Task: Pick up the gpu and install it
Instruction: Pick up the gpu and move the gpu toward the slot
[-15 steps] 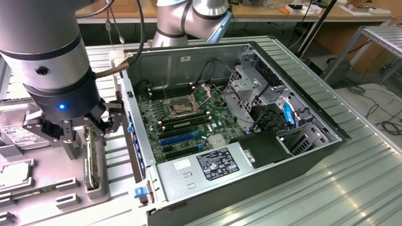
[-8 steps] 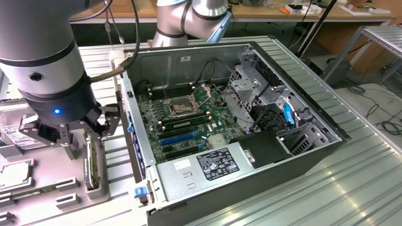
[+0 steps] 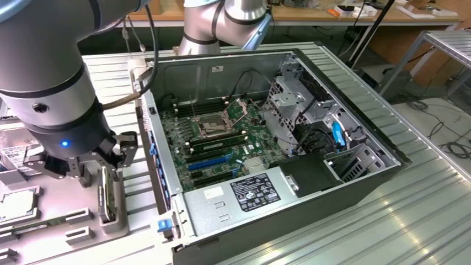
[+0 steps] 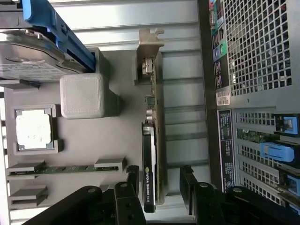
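A ribbed, silvery metal worktop (image 3: pixel 412 221) in a workshop with wooden benches behind. On it lies an open computer case (image 3: pixel 220 58), grey steel, with a green motherboard (image 3: pixel 220 132) inside. Beside the case sits a matte grey moulded tray (image 4: pixel 117 136). The black hand (image 3: pixel 103 165) hangs over the tray, fingers spread wide, gripping nothing. The gpu (image 4: pixel 151 154), a thin dark card with a silvery bracket, stands on edge in the tray directly beneath the hand, between its fingers
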Robot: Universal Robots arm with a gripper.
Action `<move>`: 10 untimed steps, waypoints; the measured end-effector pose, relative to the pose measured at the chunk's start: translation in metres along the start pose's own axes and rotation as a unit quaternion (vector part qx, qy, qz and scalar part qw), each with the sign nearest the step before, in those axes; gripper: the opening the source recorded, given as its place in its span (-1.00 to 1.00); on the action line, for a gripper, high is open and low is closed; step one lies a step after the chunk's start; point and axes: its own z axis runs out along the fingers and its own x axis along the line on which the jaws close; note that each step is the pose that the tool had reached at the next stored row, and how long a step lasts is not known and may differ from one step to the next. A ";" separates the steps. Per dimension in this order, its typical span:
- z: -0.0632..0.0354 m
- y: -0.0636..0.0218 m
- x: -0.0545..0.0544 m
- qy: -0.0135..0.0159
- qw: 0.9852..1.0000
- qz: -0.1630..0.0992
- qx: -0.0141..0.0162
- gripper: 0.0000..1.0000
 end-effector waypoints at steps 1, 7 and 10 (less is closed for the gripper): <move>0.0017 -0.0001 0.001 0.000 1.000 0.000 0.000 -0.04; 0.0177 -0.0013 0.006 -0.004 1.000 0.000 0.000 -0.04; 0.0226 -0.0015 0.006 -0.005 1.000 0.000 0.000 -0.04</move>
